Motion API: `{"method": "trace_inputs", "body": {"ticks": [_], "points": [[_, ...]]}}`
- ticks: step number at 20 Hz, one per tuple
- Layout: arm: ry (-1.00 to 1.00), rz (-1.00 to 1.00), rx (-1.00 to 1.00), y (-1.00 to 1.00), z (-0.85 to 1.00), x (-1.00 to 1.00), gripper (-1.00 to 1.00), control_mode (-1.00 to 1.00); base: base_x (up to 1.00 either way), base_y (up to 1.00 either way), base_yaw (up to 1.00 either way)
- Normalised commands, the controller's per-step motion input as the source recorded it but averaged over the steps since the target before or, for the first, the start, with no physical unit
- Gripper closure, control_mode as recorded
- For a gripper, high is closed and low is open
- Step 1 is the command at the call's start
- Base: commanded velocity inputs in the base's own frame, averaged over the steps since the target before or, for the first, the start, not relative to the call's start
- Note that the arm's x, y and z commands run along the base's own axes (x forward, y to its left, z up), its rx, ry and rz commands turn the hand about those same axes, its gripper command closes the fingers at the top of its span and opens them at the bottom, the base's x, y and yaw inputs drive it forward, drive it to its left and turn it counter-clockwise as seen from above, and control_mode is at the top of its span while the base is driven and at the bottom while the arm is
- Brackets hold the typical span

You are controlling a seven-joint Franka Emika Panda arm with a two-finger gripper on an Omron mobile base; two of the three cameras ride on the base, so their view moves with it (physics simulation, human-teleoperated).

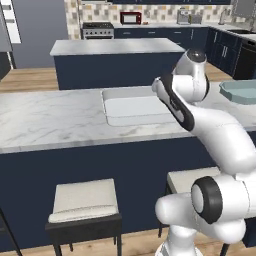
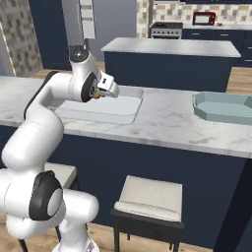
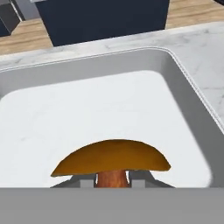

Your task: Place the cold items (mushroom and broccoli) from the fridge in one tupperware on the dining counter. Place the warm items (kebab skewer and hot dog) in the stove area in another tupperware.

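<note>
A brown-capped mushroom (image 3: 111, 158) sits stem-down between my fingertips (image 3: 141, 182), and my gripper (image 3: 113, 181) is shut on its stem. In the right base view the gripper (image 2: 101, 92) hangs over the right half of a wide pale grey tupperware (image 2: 129, 116) on the dining counter, with a bit of the orange mushroom (image 2: 97, 96) peeking out. The hand view looks down into this container's bare white floor (image 3: 100, 109). A second, teal tupperware (image 2: 222, 109) (image 1: 240, 92) stands further right on the same counter. Broccoli, kebab skewer and hot dog are out of view.
The marble dining counter (image 1: 45, 120) runs across both base views, with two cushioned stools (image 1: 84, 202) (image 2: 150, 199) in front of it. Behind it stand a dark blue island (image 1: 115, 57), a stove (image 1: 97, 30) and a red microwave (image 1: 131, 18).
</note>
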Motion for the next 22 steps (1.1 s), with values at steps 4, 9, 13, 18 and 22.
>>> {"method": "trace_inputs", "body": {"ticks": [4, 9, 13, 18, 22], "points": [[0.12, 0.08, 0.02, -0.05, -0.44, 0.80, 1.00, -1.00, 0.00, 0.00, 0.00], [0.12, 0.09, 0.00, 0.00, -0.30, 0.90, 1.00, -1.00, 0.00, 0.00, 0.00], [0.14, 0.07, 0.00, 0.00, -0.48, 0.88, 1.00, -1.00, 0.00, 0.00, 0.00], [0.09, 0.02, 0.00, -0.06, -0.51, 0.49, 1.00, -1.00, 0.00, 0.00, 0.00], [0.00, 0.00, 0.07, -0.30, -0.06, 0.03, -1.00, -1.00, 0.00, 0.00, 0.00]]}}
